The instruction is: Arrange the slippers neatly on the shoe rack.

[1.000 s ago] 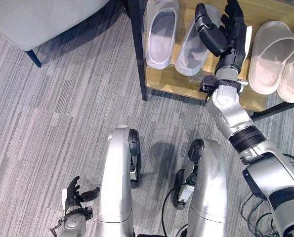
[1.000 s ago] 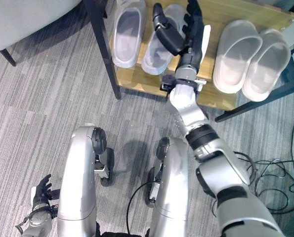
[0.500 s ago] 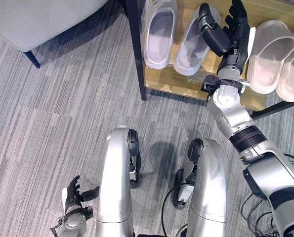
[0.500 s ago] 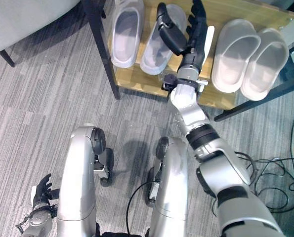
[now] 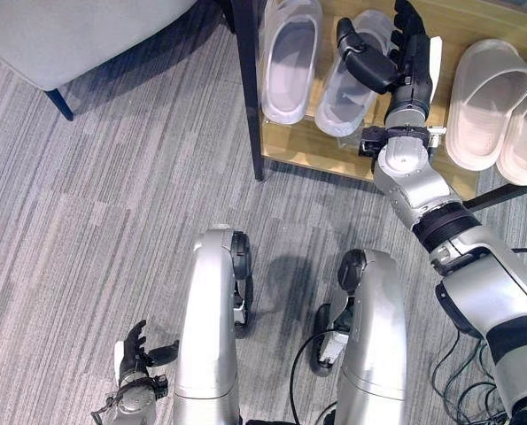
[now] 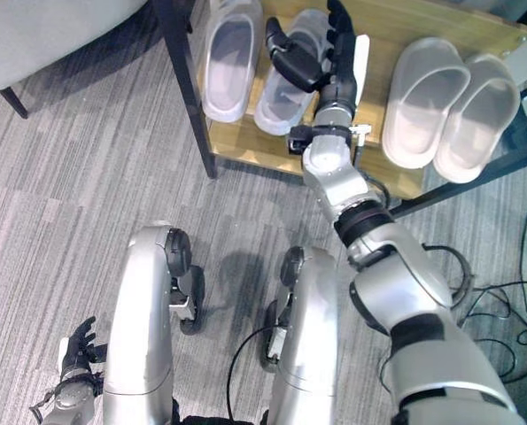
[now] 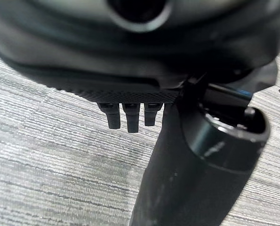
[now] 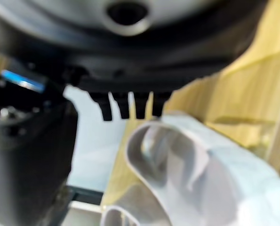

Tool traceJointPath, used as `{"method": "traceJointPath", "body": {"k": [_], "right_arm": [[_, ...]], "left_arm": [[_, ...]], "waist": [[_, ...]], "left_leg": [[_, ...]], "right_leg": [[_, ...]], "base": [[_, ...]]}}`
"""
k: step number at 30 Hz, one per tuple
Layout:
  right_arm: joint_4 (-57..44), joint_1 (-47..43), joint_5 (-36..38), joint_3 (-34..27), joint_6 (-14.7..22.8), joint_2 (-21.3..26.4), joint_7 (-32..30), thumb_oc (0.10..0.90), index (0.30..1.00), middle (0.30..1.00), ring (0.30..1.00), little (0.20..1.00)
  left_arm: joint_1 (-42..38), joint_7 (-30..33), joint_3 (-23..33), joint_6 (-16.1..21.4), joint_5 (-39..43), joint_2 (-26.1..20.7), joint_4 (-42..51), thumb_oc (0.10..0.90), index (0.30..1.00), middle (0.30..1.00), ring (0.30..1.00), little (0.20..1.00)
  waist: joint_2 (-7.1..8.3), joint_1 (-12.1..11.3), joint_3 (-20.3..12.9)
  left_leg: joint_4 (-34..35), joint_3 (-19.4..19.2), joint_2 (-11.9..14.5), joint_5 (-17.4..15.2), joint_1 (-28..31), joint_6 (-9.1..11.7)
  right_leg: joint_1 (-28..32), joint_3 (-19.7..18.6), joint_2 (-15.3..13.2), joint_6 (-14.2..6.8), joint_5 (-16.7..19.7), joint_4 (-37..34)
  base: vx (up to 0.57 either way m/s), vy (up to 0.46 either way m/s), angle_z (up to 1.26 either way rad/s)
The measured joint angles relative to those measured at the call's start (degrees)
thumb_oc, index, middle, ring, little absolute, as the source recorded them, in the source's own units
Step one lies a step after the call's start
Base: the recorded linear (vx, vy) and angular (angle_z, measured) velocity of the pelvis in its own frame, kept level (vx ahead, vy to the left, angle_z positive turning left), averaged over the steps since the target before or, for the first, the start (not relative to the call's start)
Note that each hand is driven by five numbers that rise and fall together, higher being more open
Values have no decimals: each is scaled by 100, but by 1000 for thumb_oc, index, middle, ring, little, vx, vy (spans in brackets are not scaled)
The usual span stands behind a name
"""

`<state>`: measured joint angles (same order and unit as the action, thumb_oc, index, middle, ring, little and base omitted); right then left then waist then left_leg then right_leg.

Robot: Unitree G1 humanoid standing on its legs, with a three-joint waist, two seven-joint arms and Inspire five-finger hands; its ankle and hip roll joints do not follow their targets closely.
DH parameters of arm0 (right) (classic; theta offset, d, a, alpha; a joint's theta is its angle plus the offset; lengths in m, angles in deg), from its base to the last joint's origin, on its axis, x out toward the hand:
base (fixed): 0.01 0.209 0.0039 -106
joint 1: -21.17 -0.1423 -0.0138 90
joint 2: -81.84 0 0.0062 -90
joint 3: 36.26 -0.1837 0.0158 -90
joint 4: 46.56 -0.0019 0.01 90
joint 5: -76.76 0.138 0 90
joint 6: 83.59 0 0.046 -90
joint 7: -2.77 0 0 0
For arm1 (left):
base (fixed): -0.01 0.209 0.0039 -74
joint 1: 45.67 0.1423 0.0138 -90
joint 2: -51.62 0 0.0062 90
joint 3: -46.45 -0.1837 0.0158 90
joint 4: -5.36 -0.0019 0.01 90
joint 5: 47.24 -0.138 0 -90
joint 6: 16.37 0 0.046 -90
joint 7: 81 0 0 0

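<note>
Grey striped carpet (image 5: 95,221) covers the floor beneath a pale grey upholstered seat (image 5: 68,35) on a dark leg (image 5: 61,104), standing beside a black post (image 5: 248,97).

Right hand (image 5: 403,55) raised, arm extended forward, fingers straight; left hand (image 5: 137,365) low, fingers relaxed

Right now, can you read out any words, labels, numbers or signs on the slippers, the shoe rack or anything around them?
No readable text: none on the four pale slippers, the wooden shoe rack, the grey carpet or the grey chair.
The right hand, open above the second slipper, bears none.
The left hand, open low by the carpet, bears none either.
</note>
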<state>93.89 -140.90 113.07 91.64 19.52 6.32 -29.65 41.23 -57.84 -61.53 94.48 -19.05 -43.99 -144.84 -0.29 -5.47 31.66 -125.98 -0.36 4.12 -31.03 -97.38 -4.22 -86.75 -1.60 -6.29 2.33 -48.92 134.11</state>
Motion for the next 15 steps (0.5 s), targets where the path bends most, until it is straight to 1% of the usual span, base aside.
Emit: {"method": "traceJointPath", "body": {"k": [4,12,15], "right_arm": [[28,0,55,0,3,0,88,800,900,900,900,900],[43,-39,549,-2,30,-11,125,800,900,900,900,900],[46,-53,618,0,30,-11,201,800,900,900,900,900]], "left_arm": [[1,-1,0,-2,34,0,-24,800,900,900,900,900],[-1,-4,-4,-3,35,0,-71,800,900,900,900,900],[-1,-5,-5,-3,34,0,-72,800,900,900,900,900]], "waist": [[0,2,0],[1,2,0],[0,-1,0]], "left_leg": [[0,1,0,0,1,0],[-9,2,2,0,2,0],[-12,2,2,0,3,0]], "right_leg": [[0,0,1,0,0,0],[0,1,2,0,0,6],[1,0,2,0,0,13]], "base": [[0,0,0],[0,0,0],[0,0,0]]}}
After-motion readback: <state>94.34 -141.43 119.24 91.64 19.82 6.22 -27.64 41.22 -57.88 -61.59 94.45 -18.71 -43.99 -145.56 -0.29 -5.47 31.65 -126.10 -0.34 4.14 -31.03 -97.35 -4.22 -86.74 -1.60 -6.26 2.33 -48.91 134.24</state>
